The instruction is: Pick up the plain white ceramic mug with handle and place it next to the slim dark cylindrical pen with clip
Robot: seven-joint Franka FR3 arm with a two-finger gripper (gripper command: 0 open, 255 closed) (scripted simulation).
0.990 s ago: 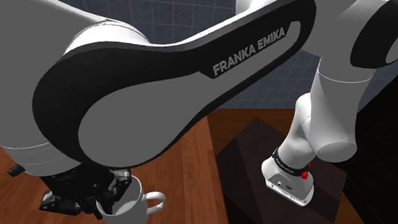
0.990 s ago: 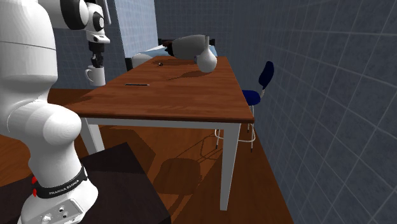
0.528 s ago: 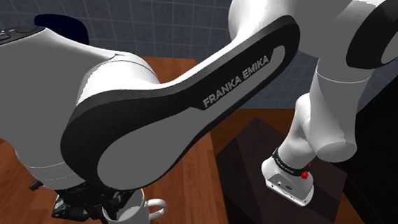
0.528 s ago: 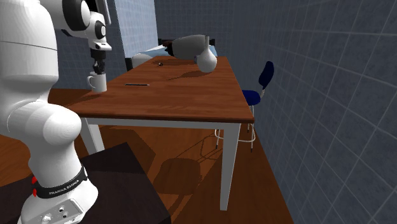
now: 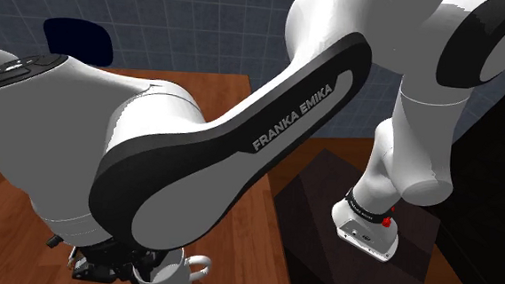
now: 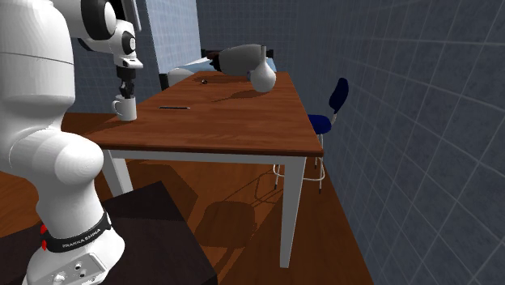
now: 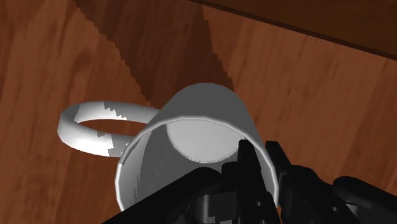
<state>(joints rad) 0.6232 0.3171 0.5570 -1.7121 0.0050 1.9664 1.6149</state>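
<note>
Fingers of my all-black two-finger gripper pinch one side of the rim, one inside the wall and one outside, of the plain white glossy mug. It stands upright, mouth up and long axis vertical, at the near corner of the brown wooden table; whether its base touches the wood I cannot tell. Its loop handle points to the shoulder view's right, away from the slim dark pen lying flat nearby on the same table. My worry from here: the one-sided pinch could let the mug swing or slip, and letting go this close to the table's edge could tip it off
</note>
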